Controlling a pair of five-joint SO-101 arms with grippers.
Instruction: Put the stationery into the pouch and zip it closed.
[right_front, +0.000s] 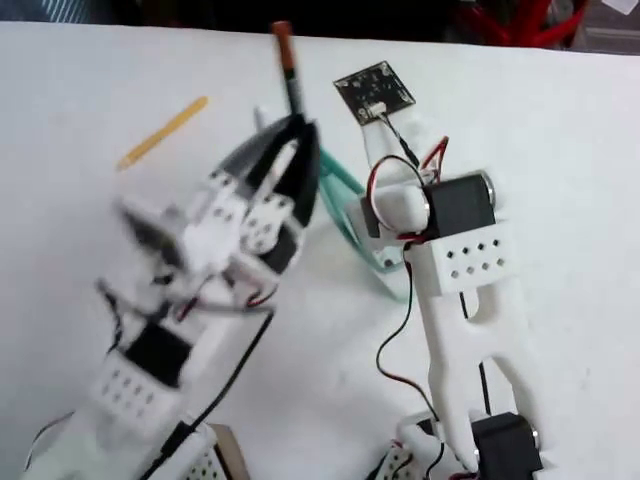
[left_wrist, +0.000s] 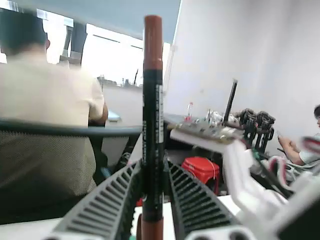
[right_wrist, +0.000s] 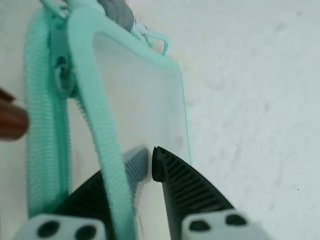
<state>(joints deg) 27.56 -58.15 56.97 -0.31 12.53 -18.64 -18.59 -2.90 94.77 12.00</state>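
**Task progress, high view read from left to right.** A yellow pencil (right_front: 163, 132) lies loose on the table (right_front: 560, 150), at about 10 o'clock from the left end effector (right_front: 292, 125) and well apart from the pouch. It is judged not yet collected.

The left end effector is closed on a marker (right_front: 288, 70), whose brown cap is pointed toward 12 o'clock. In the left wrist view the marker (left_wrist: 152, 100) is shown upright, clamped between the ribbed fingers (left_wrist: 192, 200) of the left end effector (left_wrist: 152, 175).

At about 3 o'clock from this end effector, just beside it, the teal-edged pouch (right_front: 340, 185) is seen on the table, partly covered by the right arm. In the right wrist view the right end effector (right_wrist: 150, 160) is shown shut on the pouch (right_wrist: 140, 85), with its clear wall gripped next to the zip (right_wrist: 100, 125). The two teal zip bands are seen apart, so the mouth is taken to be open.

A brown tip at the edge of that view, just beside the outer band, is judged to be the marker's lower end. Whether it has entered the mouth cannot be told.

**Stage reached:** no stationery is seen through the clear wall, so the task is judged to be at an early stage. The marker is to be inserted and released, the yellow pencil is to be picked up and put in, and the zip is to be drawn closed.
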